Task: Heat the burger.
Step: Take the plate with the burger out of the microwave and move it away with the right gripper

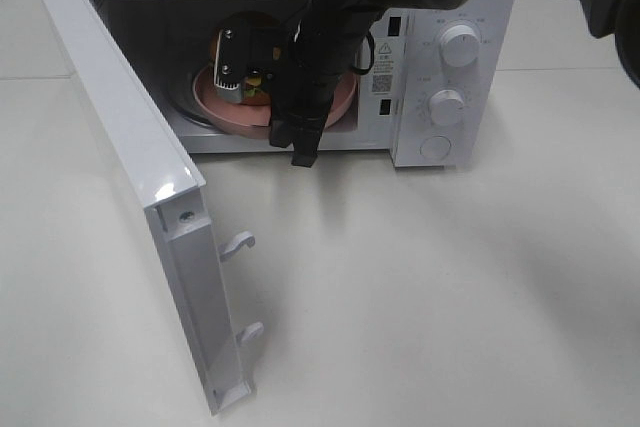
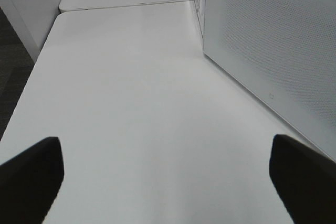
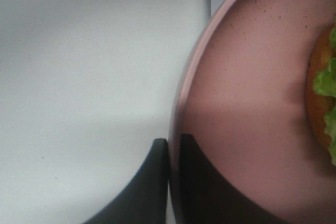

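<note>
Sitting on the pink plate (image 1: 338, 107) inside the open microwave (image 1: 440, 87), upper centre of the high view: the burger (image 1: 256, 87), mostly covered by the arm, only a sliver of lettuce and bun showing at the right edge of the right wrist view (image 3: 324, 85). Pinching the plate's rim, one dark finger (image 3: 144, 187) under and one over: the right gripper (image 3: 174, 148), closed down tight on that thin edge, carrying plate and burger together. Judging the burger as light, soft and loosely stacked, likely to slide or topple if tilted, so better moved by the stiff, smooth plate than squeezed directly; keeping the plate level seeming wise. Hovering over bare table (image 2: 136, 103) beside the microwave's perforated side wall: the left gripper (image 2: 168, 182), fingers spread fully wide at the lower corners of its view, holding nothing. Swinging out toward the lower left of the high view: the door (image 1: 140, 197). Remaining hard to tell: whether the plate is already resting on the turntable or hanging just above it, the arm blocking that contact; the burger's patty and cheese also hidden.
</note>
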Controlling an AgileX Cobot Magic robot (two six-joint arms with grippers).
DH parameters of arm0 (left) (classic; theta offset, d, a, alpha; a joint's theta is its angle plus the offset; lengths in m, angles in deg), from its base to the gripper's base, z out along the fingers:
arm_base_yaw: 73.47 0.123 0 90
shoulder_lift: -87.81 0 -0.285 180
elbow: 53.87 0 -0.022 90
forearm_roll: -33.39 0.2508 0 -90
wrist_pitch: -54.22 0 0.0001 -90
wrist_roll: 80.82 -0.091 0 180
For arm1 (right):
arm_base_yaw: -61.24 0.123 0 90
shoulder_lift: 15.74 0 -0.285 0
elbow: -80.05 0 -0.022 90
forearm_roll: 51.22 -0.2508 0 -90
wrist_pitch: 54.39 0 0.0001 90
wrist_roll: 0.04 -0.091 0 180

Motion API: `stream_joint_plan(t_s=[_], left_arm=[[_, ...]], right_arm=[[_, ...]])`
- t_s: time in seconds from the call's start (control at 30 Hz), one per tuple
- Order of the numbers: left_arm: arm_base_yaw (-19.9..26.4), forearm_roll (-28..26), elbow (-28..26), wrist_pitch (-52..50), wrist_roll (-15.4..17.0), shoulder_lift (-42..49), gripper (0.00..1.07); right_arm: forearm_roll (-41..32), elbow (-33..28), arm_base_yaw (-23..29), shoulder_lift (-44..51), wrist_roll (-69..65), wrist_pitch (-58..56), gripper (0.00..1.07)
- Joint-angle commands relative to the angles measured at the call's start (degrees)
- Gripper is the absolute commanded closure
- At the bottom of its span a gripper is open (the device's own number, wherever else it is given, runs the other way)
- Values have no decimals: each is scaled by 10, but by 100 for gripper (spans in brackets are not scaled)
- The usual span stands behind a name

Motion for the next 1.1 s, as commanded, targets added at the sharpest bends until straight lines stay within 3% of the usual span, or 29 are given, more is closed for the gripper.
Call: stream_joint_plan(t_s=[0.03, 0.33, 1.1], left_arm=[[2, 0, 1, -2, 1, 10, 6], [2, 0, 1, -2, 1, 10, 6], [2, 0, 1, -2, 1, 10, 6]], right_arm=[[5, -38, -5, 30, -1, 17, 107], [6, -139, -5, 99, 13, 109, 107], [5, -289, 2, 209, 68, 249, 107]])
